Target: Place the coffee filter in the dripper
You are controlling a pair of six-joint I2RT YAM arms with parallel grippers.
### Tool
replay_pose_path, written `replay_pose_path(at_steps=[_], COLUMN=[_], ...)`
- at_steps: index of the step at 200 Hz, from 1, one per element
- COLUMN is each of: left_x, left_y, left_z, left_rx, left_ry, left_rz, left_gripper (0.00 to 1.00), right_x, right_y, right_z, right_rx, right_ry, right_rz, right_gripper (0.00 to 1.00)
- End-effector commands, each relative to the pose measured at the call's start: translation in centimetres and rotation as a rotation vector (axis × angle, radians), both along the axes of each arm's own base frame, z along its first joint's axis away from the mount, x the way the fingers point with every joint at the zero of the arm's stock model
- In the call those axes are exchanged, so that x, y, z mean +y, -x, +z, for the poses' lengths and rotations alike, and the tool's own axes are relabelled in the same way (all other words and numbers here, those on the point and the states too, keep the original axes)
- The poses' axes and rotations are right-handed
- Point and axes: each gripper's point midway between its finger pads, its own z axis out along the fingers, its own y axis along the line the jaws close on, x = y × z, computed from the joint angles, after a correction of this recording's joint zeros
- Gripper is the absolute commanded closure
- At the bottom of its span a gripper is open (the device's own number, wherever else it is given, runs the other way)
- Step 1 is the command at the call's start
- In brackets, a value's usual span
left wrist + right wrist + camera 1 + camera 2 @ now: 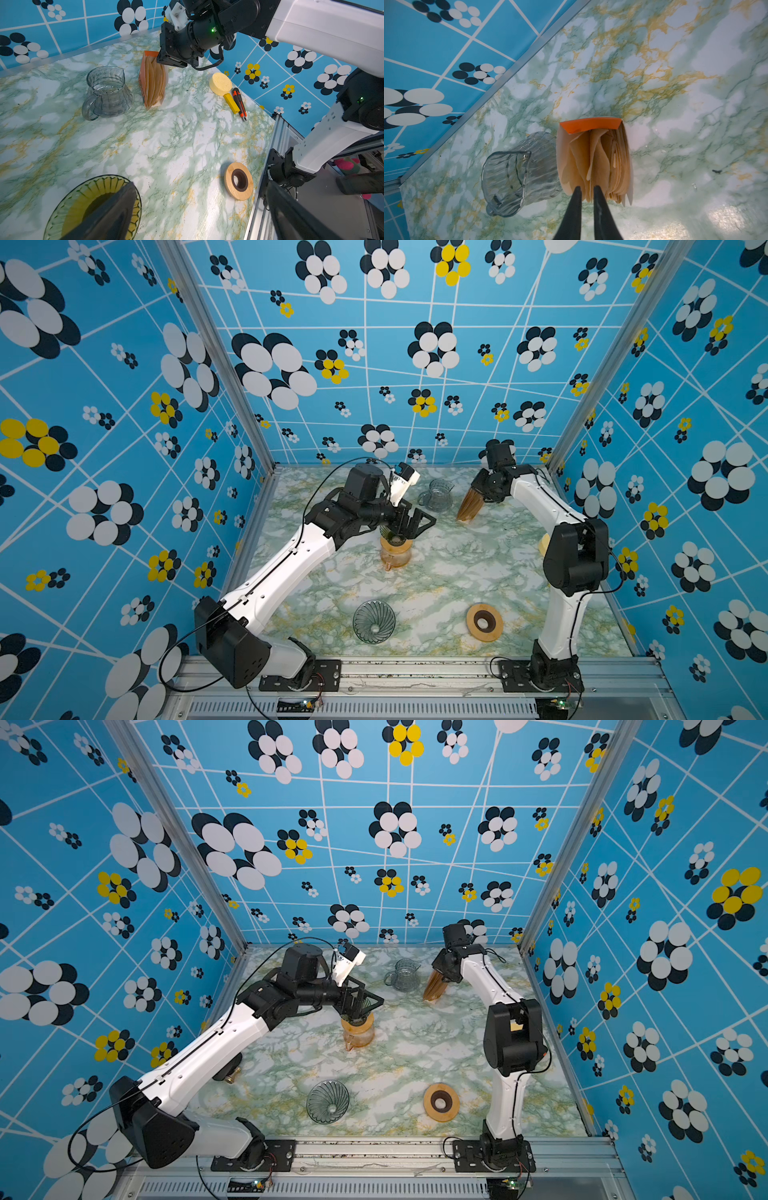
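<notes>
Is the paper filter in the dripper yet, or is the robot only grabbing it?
Not yet. Done: the right claw is at the filter pack. In hand: nothing yet. Left: pinch one coffee filter, pull it free, carry it over and set it in the green dripper, where no paper shows, under the open left claw.

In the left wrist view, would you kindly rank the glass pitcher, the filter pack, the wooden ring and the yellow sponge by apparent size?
1. glass pitcher
2. filter pack
3. wooden ring, though it lies nearer the camera, so its lead over the sponge is unsure
4. yellow sponge
</notes>
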Motion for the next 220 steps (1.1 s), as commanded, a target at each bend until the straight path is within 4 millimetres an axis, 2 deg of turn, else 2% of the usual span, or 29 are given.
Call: replay_pose_path(at_steps=[1, 124, 220], left_x=[0.2, 0.0, 0.0], left_y=[0.8, 0.8, 0.9], left_z=[1.4, 1.3, 1.4], left_rx=[-0.046, -0.035, -0.039], left_ry=[0.009, 0.013, 0.015], left_rz=[-0.015, -0.025, -0.030], left_gripper=[0.01, 0.01, 0.01], right_x=[-0.7, -0.4, -0.2], right_y=[-0.7, -1.8, -1.6], right_z=[-0.6, -1.1, -1.9], right_rx=[0.013, 0.015, 0.030], right_ry=[0.009, 0.002, -0.015], right_rz=[-0.030, -0.008, -0.015], right_gripper=[0.85, 0.80, 0.85])
